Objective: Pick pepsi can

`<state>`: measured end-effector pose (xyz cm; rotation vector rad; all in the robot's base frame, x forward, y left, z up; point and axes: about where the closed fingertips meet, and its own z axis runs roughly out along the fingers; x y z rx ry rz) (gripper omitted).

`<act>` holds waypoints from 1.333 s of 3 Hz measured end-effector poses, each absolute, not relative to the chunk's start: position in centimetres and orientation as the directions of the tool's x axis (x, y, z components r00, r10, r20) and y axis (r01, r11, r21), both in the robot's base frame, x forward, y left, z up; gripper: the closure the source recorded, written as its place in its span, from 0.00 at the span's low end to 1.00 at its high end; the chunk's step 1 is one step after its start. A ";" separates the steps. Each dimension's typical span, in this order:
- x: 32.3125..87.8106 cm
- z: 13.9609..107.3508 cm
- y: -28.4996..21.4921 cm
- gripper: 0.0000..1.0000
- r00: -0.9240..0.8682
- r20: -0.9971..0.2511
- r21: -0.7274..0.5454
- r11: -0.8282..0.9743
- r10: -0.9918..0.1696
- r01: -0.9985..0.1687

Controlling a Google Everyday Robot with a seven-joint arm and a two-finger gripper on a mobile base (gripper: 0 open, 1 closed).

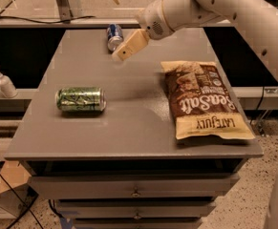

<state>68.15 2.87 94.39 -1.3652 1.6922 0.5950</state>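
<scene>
The pepsi can point(113, 36), dark blue with a silver end, lies on its side at the far edge of the grey table point(129, 128), left of centre. My gripper point(120, 55) hangs from the white arm coming in from the upper right. It is just in front of and slightly right of the can, above the table surface, and holds nothing that I can see.
A green patterned can point(80, 99) lies on its side at the table's left. A brown chip bag point(204, 99) lies flat on the right. A hand-soap bottle point(5, 82) stands on a ledge to the left. Drawers sit below the tabletop.
</scene>
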 end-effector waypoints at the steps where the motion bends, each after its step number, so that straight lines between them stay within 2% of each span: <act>1: 68.3 94.0 2.9 0.00 -0.068 -0.848 -0.137 0.341 -0.525 -0.930; 4: 77.8 90.9 4.9 0.00 -0.150 -0.858 -0.199 0.588 -0.491 -0.784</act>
